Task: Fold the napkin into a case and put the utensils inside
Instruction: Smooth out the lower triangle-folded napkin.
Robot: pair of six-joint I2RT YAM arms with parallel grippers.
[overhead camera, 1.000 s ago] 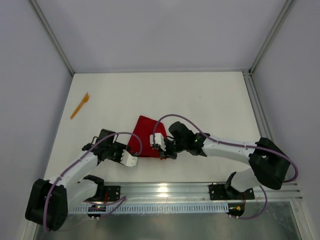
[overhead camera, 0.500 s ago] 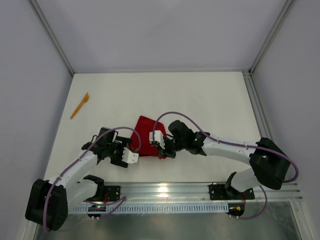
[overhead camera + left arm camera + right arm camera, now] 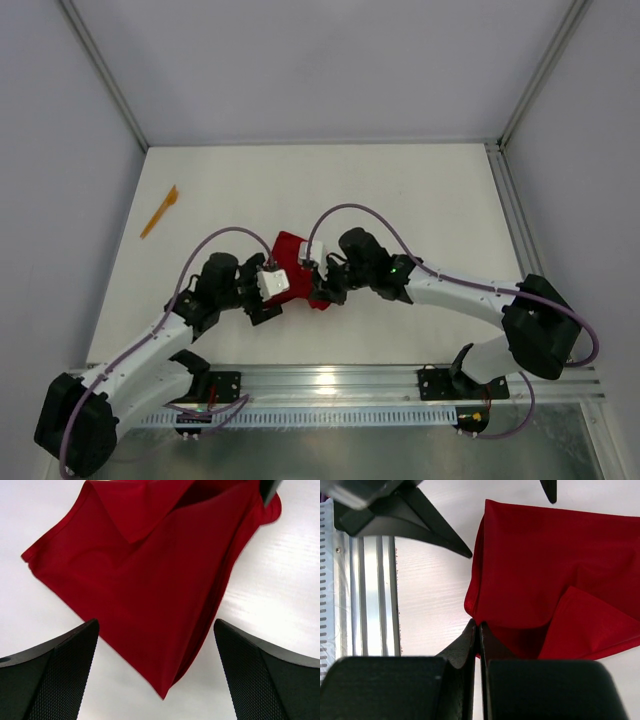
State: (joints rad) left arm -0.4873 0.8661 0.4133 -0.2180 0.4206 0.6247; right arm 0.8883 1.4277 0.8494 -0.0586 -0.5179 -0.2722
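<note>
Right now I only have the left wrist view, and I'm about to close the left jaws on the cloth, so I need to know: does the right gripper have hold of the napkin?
Observer: Yes. The right gripper is shut on the napkin, pinching its edge on the right arm's side.
Operator: And the utensils? None show in my view.
Observer: One orange utensil lies near the far left edge of the table, well apart from the napkin. I can't see a second one in any view.
</note>
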